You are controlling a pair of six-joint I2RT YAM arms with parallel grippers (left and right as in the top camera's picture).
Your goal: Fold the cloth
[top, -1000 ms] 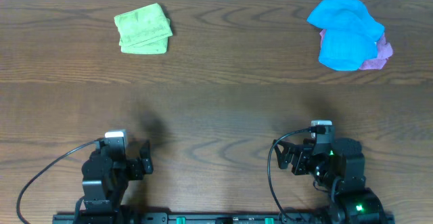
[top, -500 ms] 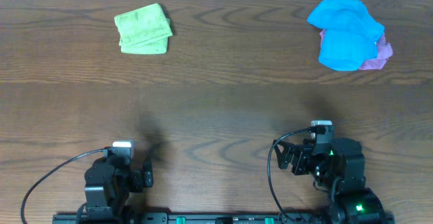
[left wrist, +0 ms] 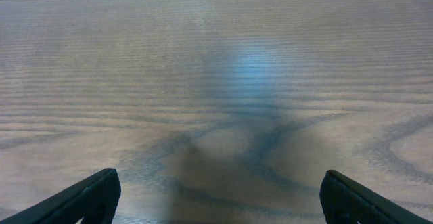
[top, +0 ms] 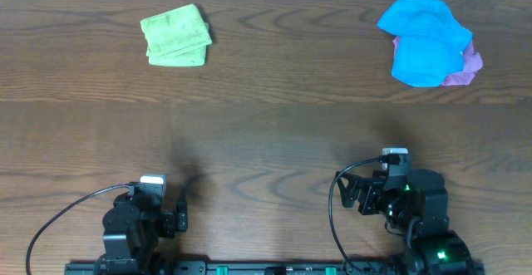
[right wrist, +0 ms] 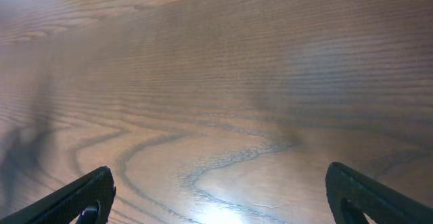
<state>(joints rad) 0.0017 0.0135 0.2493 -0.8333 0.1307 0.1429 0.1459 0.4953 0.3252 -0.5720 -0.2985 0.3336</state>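
At the near edge, the left gripper (left wrist: 220, 180) and right gripper (right wrist: 220, 173) stood with jaws spread, holding nothing. Toward the far-left corner, the green cloth (top: 174, 35) lay folded. At the far-right corner, the blue cloth (top: 426, 41) lay crumpled over a pink cloth (top: 467, 66); both were judged not yet folded.

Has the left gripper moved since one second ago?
Yes. The left gripper has drawn back toward the robot's own side, farther from the green cloth, which has stayed put.

We count three cloths on one table (top: 266, 125): one green cloth (top: 174, 34) at upper left, one blue cloth (top: 424, 36) and one pink cloth (top: 469, 66) at upper right. We count two arms, left arm (top: 129, 229) and right arm (top: 411, 204), at bottom.
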